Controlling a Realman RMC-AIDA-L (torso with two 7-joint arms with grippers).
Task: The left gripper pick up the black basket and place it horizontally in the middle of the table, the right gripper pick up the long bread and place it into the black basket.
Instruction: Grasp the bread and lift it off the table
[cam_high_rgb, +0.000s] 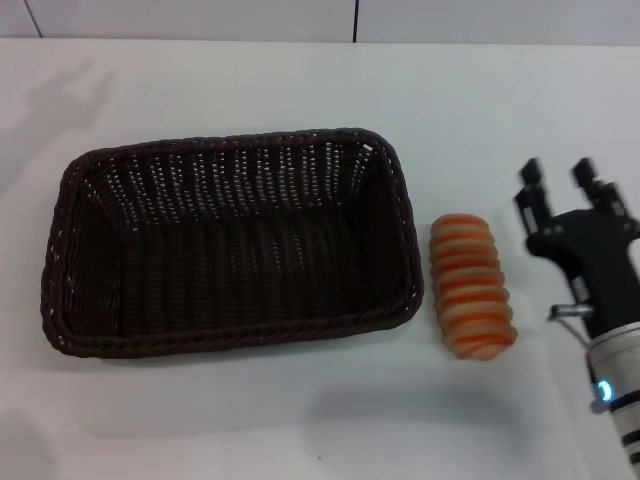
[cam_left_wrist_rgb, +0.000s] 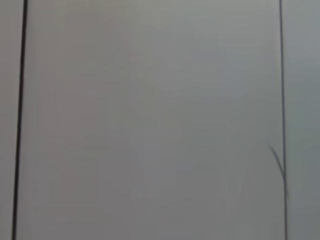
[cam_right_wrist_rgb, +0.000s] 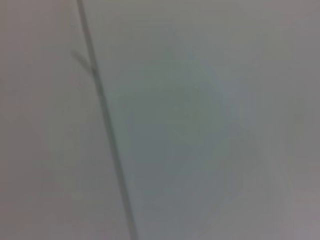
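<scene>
The black basket (cam_high_rgb: 230, 240) lies lengthwise across the middle of the white table (cam_high_rgb: 300, 420), empty. The long bread (cam_high_rgb: 471, 286), tan with orange stripes, lies on the table just right of the basket's right end. My right gripper (cam_high_rgb: 561, 180) is open and empty, to the right of the bread and apart from it, its fingers (cam_high_rgb: 531, 185) pointing to the table's far side. The left gripper is out of view. Both wrist views show only pale surface with dark lines.
The table's far edge meets a pale wall with dark seams (cam_high_rgb: 356, 20) at the top of the head view. Bare tabletop lies in front of the basket and at the far right.
</scene>
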